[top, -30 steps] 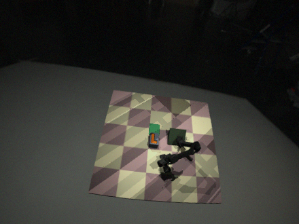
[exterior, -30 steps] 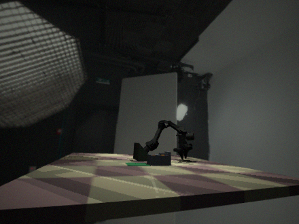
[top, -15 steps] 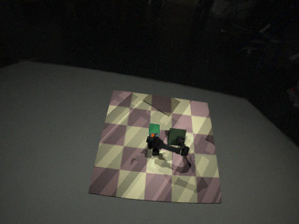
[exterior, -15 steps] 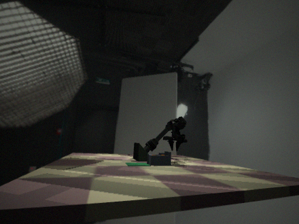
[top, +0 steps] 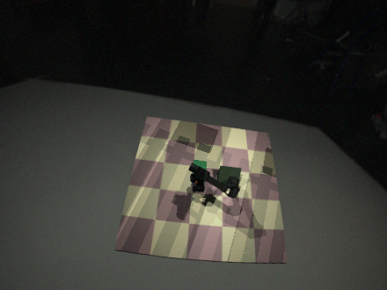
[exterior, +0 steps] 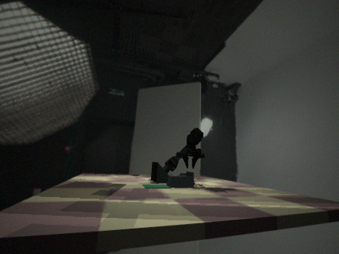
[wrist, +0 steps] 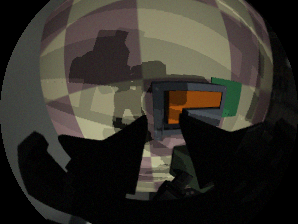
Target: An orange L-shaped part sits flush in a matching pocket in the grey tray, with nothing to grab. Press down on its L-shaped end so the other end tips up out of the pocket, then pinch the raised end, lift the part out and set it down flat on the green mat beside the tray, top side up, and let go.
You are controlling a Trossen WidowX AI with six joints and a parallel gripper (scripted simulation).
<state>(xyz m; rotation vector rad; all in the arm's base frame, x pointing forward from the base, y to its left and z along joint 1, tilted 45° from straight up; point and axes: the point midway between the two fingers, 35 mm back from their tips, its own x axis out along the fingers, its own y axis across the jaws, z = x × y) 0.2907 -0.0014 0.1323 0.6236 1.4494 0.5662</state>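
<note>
The orange L-shaped part (wrist: 195, 98) lies in the pocket of the grey tray (wrist: 158, 107) (exterior: 181, 182); no raised end can be made out. In the top view the arm hides nearly all of the part and tray. The green mat (wrist: 231, 97) (exterior: 155, 186) (top: 200, 164) lies beside the tray, flat. My gripper (wrist: 163, 118) (exterior: 190, 167) is partly open with nothing between its fingers. It points down and hangs above the tray, clear of it. In the wrist view the right finger covers a bit of the tray's near side.
A dark green box-like block (top: 230, 173) (exterior: 157, 172) (wrist: 183, 159) stands close to the tray and the arm's base. The arm reaches past it from its base. Shadows of the arm fall across the checkered table top (top: 171, 239).
</note>
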